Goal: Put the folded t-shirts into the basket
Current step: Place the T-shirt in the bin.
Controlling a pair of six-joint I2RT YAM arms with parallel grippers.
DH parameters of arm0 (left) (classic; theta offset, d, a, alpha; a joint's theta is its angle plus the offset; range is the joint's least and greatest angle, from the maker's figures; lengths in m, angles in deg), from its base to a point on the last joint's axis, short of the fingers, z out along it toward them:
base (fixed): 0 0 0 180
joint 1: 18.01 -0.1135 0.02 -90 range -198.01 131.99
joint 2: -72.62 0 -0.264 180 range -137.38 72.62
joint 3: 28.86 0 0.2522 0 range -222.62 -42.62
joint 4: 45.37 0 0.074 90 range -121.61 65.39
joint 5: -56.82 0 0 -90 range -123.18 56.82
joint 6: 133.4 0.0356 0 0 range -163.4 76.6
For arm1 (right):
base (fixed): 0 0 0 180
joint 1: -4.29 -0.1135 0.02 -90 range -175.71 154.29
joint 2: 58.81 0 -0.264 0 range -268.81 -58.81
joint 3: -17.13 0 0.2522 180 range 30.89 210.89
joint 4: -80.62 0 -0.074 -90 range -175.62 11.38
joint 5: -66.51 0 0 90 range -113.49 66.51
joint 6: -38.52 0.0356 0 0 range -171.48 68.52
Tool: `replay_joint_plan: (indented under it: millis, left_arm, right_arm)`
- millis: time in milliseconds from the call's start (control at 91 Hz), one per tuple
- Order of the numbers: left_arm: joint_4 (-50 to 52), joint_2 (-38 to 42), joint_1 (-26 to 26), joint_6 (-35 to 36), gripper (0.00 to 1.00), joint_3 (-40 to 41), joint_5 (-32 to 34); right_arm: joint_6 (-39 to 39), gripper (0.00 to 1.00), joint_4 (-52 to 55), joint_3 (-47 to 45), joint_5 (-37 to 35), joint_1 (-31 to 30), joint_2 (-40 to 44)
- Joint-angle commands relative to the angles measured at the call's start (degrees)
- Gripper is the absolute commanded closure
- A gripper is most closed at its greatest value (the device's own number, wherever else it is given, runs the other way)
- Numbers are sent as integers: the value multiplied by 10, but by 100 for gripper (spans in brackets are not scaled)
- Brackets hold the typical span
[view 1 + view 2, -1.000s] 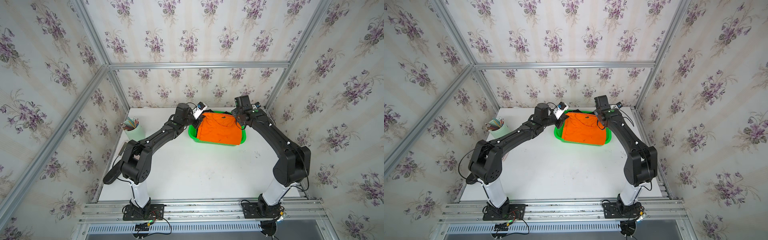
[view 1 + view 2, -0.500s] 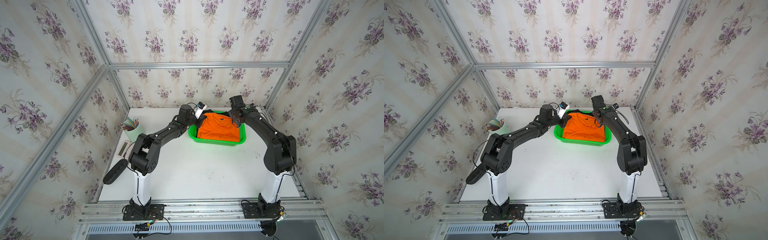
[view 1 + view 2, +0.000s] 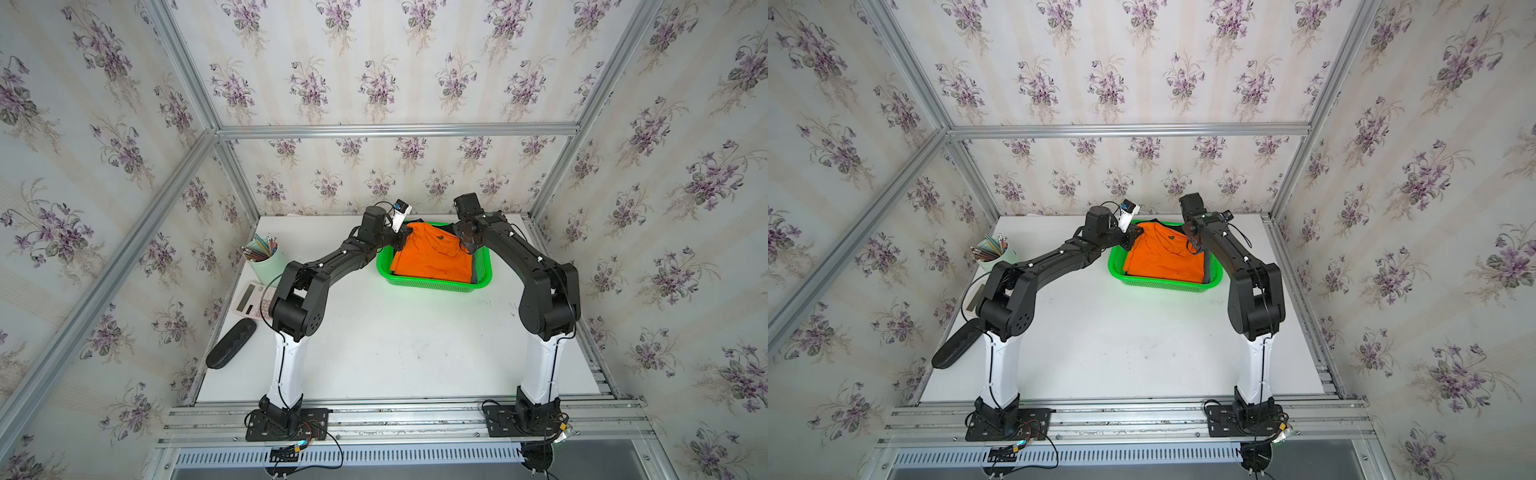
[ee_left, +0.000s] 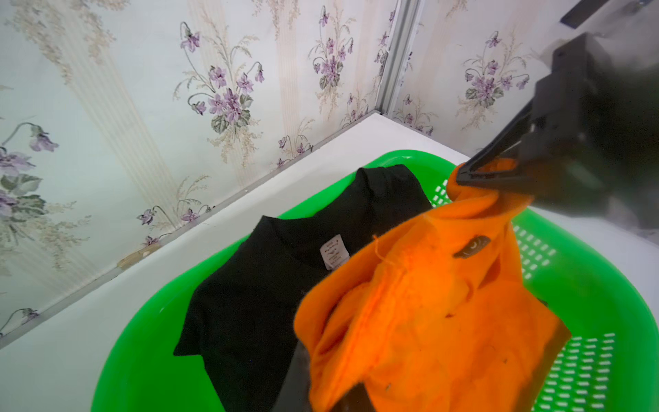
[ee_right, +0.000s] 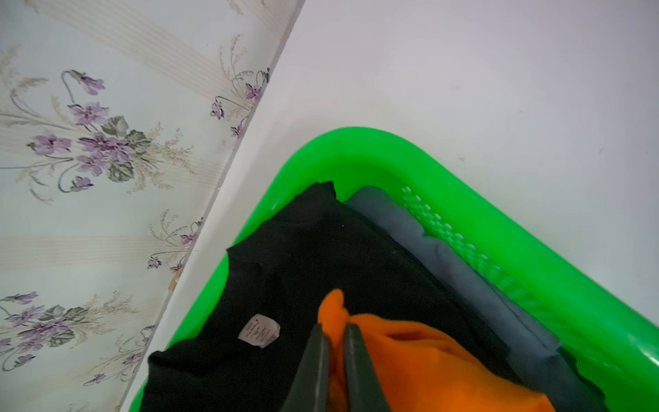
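- We see the orange tee (image 3: 432,257) draped over the green basket (image 3: 432,286), with its far edge lifted above the basket's far rim.
- The black tee (image 4: 256,303) and the grey tee (image 5: 445,257) lie inside the basket, under the orange one.
- Our left claw (image 3: 401,240) is pinched shut on the orange tee's corner above the basket's far left side.
- Our right claw (image 5: 335,328) pinches the corner above the far right side.
- We think the tee is light, soft and floppy, so it sags and bunches.
- We think its two far corners are good spots to hold.
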Motion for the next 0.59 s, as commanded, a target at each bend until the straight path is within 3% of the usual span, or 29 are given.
replay_joint_plan:
  millis: [0, 33, 66, 88, 110, 176, 374, 582]
  left_arm:
    - [43, -16, -1, -20, 100, -37, 39]
    - [57, -23, -1, -27, 99, -51, 60]
    - [74, -30, -1, -38, 77, -67, 79]
    - [89, -34, -1, -44, 57, -80, 86]
    - [103, -38, -1, -50, 40, -92, 89]
    - [138, -38, -1, -56, 9, -112, 91]
    - [156, 37, -4, -95, 6, -66, 224]
    - [148, 133, -7, -119, 6, -5, 276]
  right_arm:
    - [6, 92, -20, 9, -7, 7, -8]
    - [6, 78, -36, 8, -1, 10, -8]
    - [1, 58, -49, 7, 9, 16, -9]
    - [-5, 51, -58, 6, 18, 20, -8]
    - [-10, 46, -62, 6, 26, 26, -5]
    - [-17, 38, -78, -6, 39, 44, 15]
    - [-122, 21, -198, -87, 116, 96, 137]
    - [-272, 19, -219, -169, 101, 103, 273]
